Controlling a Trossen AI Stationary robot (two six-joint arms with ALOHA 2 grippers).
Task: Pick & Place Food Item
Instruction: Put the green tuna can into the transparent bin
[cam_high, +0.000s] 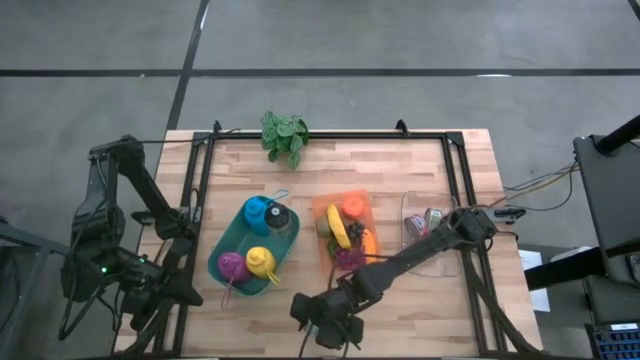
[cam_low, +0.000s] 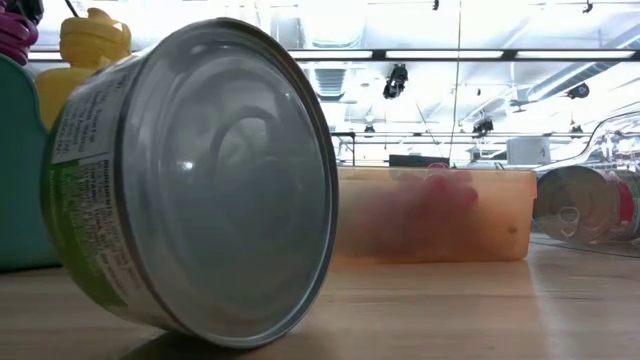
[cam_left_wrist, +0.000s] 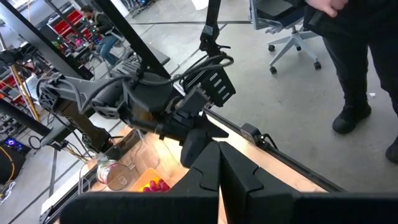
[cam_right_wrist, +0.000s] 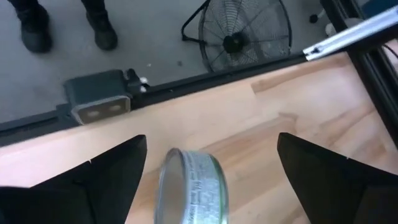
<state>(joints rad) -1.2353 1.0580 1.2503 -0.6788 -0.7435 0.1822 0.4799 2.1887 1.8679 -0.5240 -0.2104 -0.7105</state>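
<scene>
The can (cam_right_wrist: 191, 186) was dropped on the bench (cam_right_wrist: 298, 118) near the orange tray (cam_high: 345, 232), right gripper (cam_right_wrist: 208, 180) jaws released; left gripper (cam_left_wrist: 219, 171) clenched. Placement looked unfinished.

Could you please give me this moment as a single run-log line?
right gripper: open, above the can | can: tilted on the table, front edge | left gripper: shut, waiting off the table's left

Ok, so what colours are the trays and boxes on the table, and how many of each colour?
Teal tray: 1
Orange box: 1
Clear see-through box: 1
Total: 3
</scene>
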